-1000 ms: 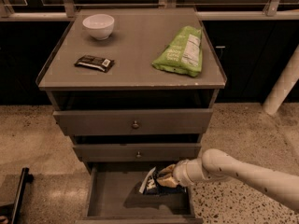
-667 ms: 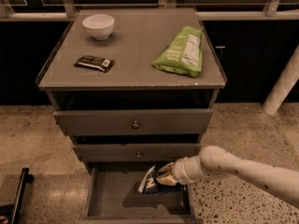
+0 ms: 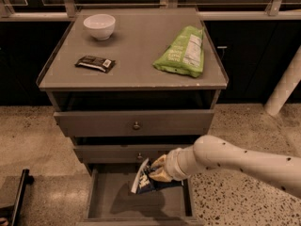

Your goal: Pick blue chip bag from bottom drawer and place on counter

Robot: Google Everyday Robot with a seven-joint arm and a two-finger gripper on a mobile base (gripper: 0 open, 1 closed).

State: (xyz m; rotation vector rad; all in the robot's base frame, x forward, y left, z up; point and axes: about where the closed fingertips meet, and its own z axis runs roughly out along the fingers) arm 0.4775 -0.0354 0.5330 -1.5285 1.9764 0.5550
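Holds bag (image 3: 142, 179) pinched in pincer (image 3: 157, 173), hanging just above open drawer (image 3: 92, 197). Seems the lift-out step. Pull back and out first, away from the shut drawer fronts right above, then rise to table (image 3: 136, 46) far overhead. Keep squeeze firm: crinkly, likely to slip. Aim for bare patch between bar (image 3: 95, 63) and green bag (image 3: 183, 51).

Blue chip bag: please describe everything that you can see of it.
The blue bag is small and crinkly, dark blue with a white end and white print. It hangs tilted, white end to the left, over the open bottom drawer and seems clear of its floor. The tool, low before the cabinet, is shut on its right side; nothing else touches it.
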